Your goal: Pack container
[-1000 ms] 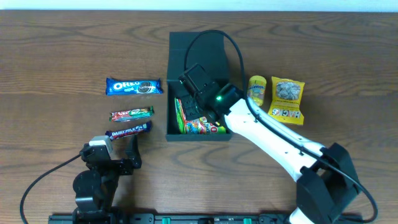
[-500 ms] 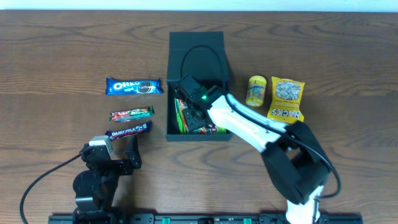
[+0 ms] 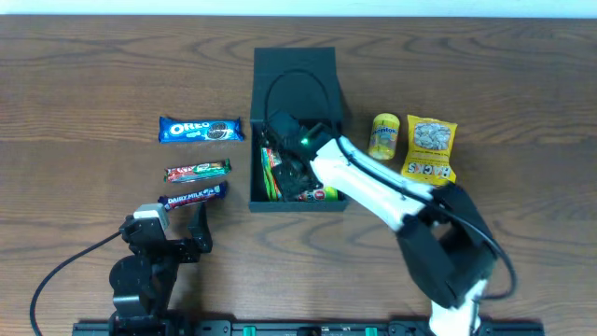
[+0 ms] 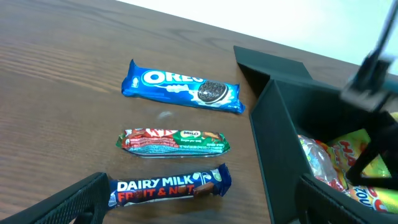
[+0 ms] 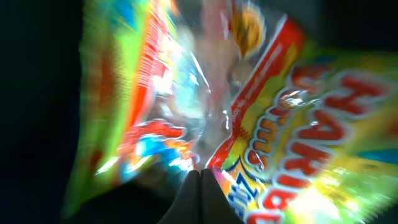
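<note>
- The right claw [image 5: 199,177] is down inside the container [image 3: 294,67], its tips closed together against a candy bag [image 5: 280,124]; the blur hides any grip.
- The container sits mid-table, lid open on its far side.
- The left claw [image 3: 177,224], near left, is wide open and empty.

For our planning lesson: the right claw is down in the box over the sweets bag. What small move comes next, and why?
Probably lift the right claw up out of the container: the sweets bag already lies inside, and the yellow packet waits outside.
</note>
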Available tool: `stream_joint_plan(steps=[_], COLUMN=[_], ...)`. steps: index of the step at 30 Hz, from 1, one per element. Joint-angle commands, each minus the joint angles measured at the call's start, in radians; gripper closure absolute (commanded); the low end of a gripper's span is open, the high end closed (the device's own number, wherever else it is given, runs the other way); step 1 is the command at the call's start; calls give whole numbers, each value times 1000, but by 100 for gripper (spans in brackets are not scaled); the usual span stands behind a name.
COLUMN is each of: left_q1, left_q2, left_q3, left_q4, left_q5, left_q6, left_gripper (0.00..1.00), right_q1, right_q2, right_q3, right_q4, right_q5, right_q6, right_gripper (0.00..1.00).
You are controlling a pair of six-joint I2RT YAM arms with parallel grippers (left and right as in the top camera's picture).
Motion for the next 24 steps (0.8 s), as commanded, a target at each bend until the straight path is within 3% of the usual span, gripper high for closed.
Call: stream_joint_plan(steps=[1, 3, 6, 8, 12, 14, 17, 21, 24], left_q1=[6, 6, 6, 6, 6, 6, 6, 6, 6], left_q2=[-6, -6, -6, -6, -6, -6, 8, 119, 312], left_q3=[-20, -20, -20, -20, -20, -20, -7, 102, 272], left_q4=[-8, -7, -7, -8, 31, 194, 404, 370, 273], left_q5=[1, 1, 4, 31, 135, 193, 177, 127, 103], left_q6=[-11, -11, -11, -25, -169, -299, -383, -416, -415], left_gripper=[5, 5, 5, 5, 5, 5, 5, 4, 4], right_q1=[-10, -27, -52, -69, -99, -106, -109, -116, -137], right_q2=[-171, -266, -357, -395, -439, -441, -441, -441, -441], right_q3=[66, 67, 66, 66, 66, 66, 66, 66, 66], right_q4=[2, -4, -22, -24, -37, -64, -76, -71, -63], right_q5=[-14, -15, -16, -16, -16, -16, -16, -16, -16], right_q6=[-38, -43, -48, -51, -51, -51, -51, -59, -69], right_gripper=[93, 40, 13, 9, 1, 1, 1, 1, 1])
